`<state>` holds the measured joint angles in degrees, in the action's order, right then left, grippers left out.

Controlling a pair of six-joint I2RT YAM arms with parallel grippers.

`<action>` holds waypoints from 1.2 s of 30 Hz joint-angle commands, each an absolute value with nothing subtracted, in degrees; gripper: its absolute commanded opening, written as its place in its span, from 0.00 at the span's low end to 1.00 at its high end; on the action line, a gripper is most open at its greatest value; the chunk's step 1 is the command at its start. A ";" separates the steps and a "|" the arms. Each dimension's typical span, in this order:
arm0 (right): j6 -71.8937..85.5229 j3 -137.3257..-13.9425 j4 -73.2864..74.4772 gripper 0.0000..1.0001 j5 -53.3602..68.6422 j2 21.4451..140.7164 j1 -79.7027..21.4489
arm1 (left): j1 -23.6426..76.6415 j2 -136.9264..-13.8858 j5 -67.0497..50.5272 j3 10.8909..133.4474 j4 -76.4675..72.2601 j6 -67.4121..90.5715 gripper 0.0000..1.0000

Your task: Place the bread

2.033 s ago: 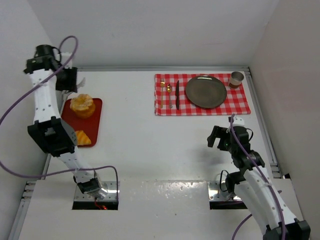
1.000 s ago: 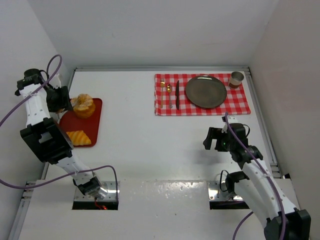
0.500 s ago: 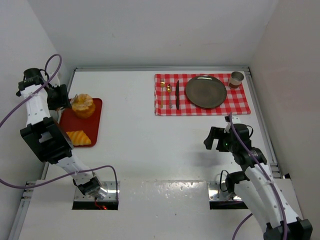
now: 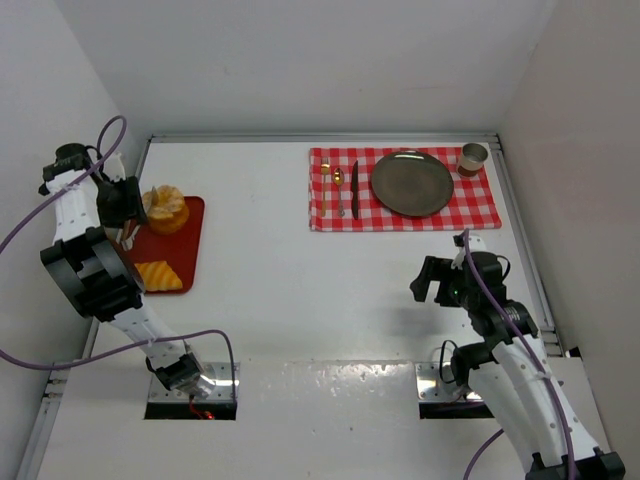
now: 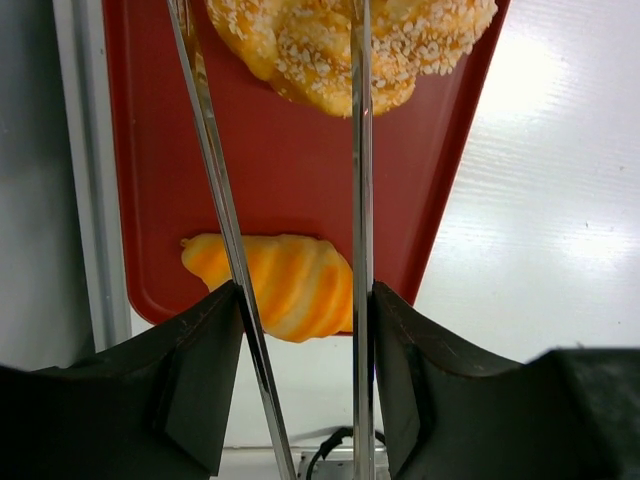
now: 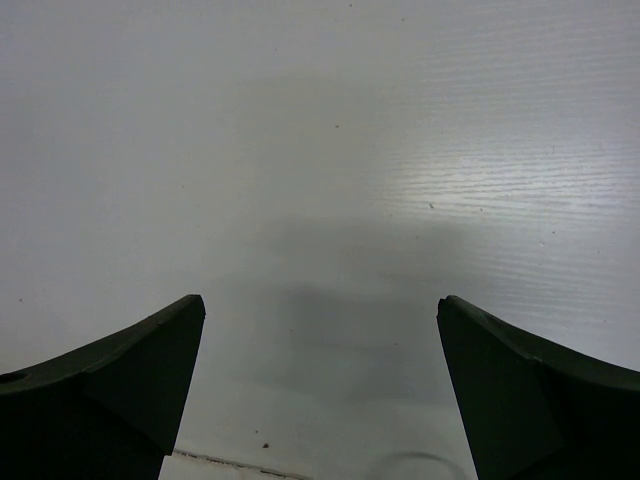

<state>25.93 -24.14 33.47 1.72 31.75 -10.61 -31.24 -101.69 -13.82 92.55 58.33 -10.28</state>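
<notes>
Bread is logged as still unplaced. From the overhead camera, the bun (image 4: 165, 208) and the croissant (image 4: 160, 275) are both seen on the red tray (image 4: 192, 252), well apart from the grey plate (image 4: 412, 183) on the checked mat (image 4: 485, 212). The left pincer (image 4: 127, 204) is seen just beside the bun, while the right pincer (image 4: 441, 283) is parked over bare table, far from both pieces. The step is judged to be the reach for the bun, and a lower, centred descent followed by closure is thought to be called for next. In the left wrist view the thin fingers (image 5: 214, 190) are seen spread and nothing is gripped. The bun is overlapped by the fingertips and the croissant lies back toward the wrist, under the gap. In the right wrist view the jaws are seen wide apart and empty. Against the frame two seconds back, the left pincer has been brought from beyond the tray's far end to the bun, the right arm has barely been shifted, and the bread is unmoved.
</notes>
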 commanded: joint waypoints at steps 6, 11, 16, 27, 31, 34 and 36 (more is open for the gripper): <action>27.16 -25.66 33.40 0.99 1.23 31.55 -10.72 | -32.52 -100.28 -16.52 96.94 62.93 -13.10 0.56; 27.33 -25.58 33.57 0.99 1.23 31.29 -10.72 | -33.75 -100.28 -17.58 96.94 64.86 -13.62 0.56; 27.42 -25.40 33.66 0.99 1.14 31.20 -10.63 | -34.28 -100.28 -15.64 95.89 62.32 -13.62 0.57; 26.98 -25.40 33.31 0.99 1.14 31.90 -10.63 | -34.28 -104.94 -16.69 95.98 61.17 -12.57 0.54; 26.98 -25.40 33.49 0.99 1.05 31.99 -10.72 | -34.28 -104.94 -18.19 94.66 61.17 -12.57 0.32; 27.16 -25.66 33.40 0.99 1.05 32.08 -10.63 | -34.28 -104.94 -19.42 96.05 61.17 -12.57 0.14; 27.16 -25.66 33.66 0.99 1.05 31.99 -10.46 | -34.28 -104.41 -19.95 97.73 62.83 -12.57 0.12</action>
